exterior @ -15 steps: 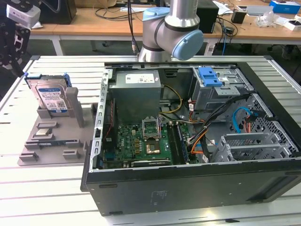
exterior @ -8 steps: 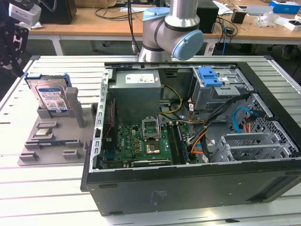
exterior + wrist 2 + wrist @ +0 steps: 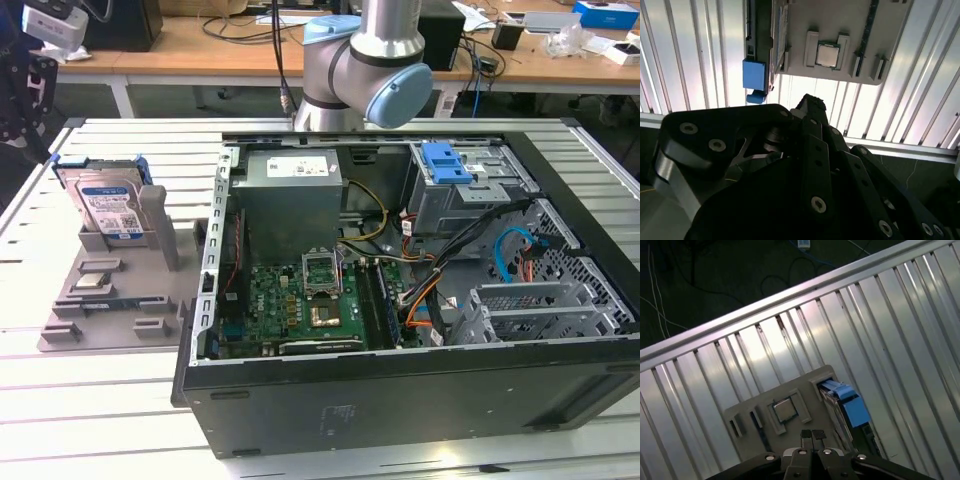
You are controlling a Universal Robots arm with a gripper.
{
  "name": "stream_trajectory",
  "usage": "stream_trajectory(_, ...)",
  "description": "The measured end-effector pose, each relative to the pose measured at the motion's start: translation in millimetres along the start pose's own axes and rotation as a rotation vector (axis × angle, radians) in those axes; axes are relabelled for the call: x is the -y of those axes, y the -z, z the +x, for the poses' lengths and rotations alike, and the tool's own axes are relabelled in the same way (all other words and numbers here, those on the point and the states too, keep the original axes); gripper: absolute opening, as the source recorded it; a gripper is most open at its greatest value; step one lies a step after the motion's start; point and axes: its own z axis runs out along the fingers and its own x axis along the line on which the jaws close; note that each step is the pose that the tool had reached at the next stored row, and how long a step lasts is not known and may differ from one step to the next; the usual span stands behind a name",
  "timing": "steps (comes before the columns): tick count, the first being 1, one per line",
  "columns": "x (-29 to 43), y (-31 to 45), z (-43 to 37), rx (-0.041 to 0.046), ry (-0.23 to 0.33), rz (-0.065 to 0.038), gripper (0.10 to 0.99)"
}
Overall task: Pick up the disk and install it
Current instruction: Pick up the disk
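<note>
**A:** Where is the disk?

**B:** The disk [image 3: 105, 205] stands on edge in a slot of the grey holder [image 3: 135, 300]. Its label faces out in the exterior view, and its blue carrier frames it. It sits lower than the gripper [image 3: 812, 434] and off to one side of the fingertips. Both wrist views look down along its thin edge, and in the second wrist view the disk [image 3: 754, 75] shows mostly its blue carrier.

**A:** Is the gripper on it?

**B:** No. The two fingers are pressed together with nothing between them, and they hang apart from the disk. In the first wrist view the tips sit over the holder. The small square chip [image 3: 785, 410] lies flat in its recess to one side of them, and the disk is to the other. How far above the holder the tips are, I cannot tell. In the exterior view the gripper [image 3: 25, 95] is a dark shape at that view's left edge, higher than the disk.

**A:** And farther out?

**B:** The holder rests on a ribbed metal table [image 3: 90, 400]. Past the disk, on the side away from the gripper, an open computer case [image 3: 400, 395] lies on its side with the motherboard [image 3: 290, 300] exposed. Deeper in the case, farther from the gripper, a blue bracket [image 3: 447, 162] sits on the drive cage. The arm [image 3: 365, 60] rises behind the case.
</note>
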Motion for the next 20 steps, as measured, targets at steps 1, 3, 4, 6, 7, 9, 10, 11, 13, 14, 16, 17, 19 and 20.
stream_trajectory(1, 0.0, 0.0, 0.0, -0.0006, 0.016, 0.0, 0.106)
stream_trajectory(3, 0.0, 0.0, 0.0, -0.0015, 0.04, -0.001, 0.106)
stream_trajectory(4, 0.0, 0.0, 0.0, -0.0017, 0.046, -0.001, 0.106)
stream_trajectory(6, 0.0, 0.0, 0.0, -0.0024, 0.065, -0.002, 0.106)
stream_trajectory(7, 0.0, 0.0, 0.0, -0.0029, 0.076, -0.002, 0.106)
stream_trajectory(9, 0.0, 0.0, 0.0, -0.0034, 0.09, -0.002, 0.106)
stream_trajectory(10, 0.0, 0.0, 0.0, -0.0037, 0.097, -0.002, 0.106)
stream_trajectory(11, 0.0, 0.0, 0.0, -0.0039, 0.104, -0.002, 0.106)
stream_trajectory(13, 0.0, 0.0, 0.0, -0.0046, 0.119, -0.003, 0.106)
stream_trajectory(14, 0.0, 0.0, 0.0, -0.0049, 0.128, -0.003, 0.106)
stream_trajectory(16, 0.0, 0.0, 0.0, -0.0055, 0.145, -0.003, 0.106)
stream_trajectory(17, 0.0, 0.0, 0.0, -0.0059, 0.155, -0.004, 0.106)
stream_trajectory(19, 0.0, 0.0, 0.0, -0.0065, 0.171, -0.004, 0.106)
stream_trajectory(20, 0.0, 0.0, 0.0, -0.007, 0.184, -0.004, 0.106)
